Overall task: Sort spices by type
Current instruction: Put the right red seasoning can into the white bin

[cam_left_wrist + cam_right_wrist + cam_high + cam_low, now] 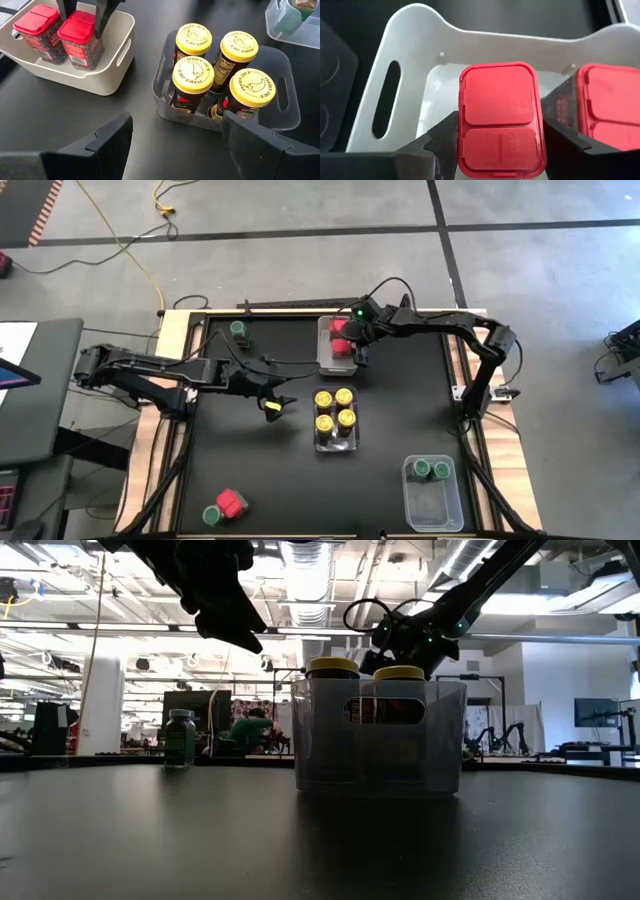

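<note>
My right gripper (500, 125) reaches down into the white bin (337, 360) at the table's far middle, shut on a red square-topped spice container (497, 120). A second red container (612, 100) stands beside it in the same bin. My left gripper (176, 120) hovers open and empty left of the clear bin (335, 442) that holds several yellow-lidded jars (192, 72). A green-lidded jar (239, 330) stands on the table at the far left. Another green jar (212, 516) and a red container (231, 502) stand at the near left. My right gripper pinches the red container between its two fingers, on two opposite sides just under the lid (461, 145). The fingers (103, 17) come slanting down from above. The container stands upright inside the white bin; whether its base touches the bin's floor, I cannot tell.
A clear bin (432, 505) at the near right holds two green-lidded jars (431, 470). The yellow-jar bin sits at the table's middle, close in front of the white bin. A green jar and a red container are between the left arm and the near edge.
</note>
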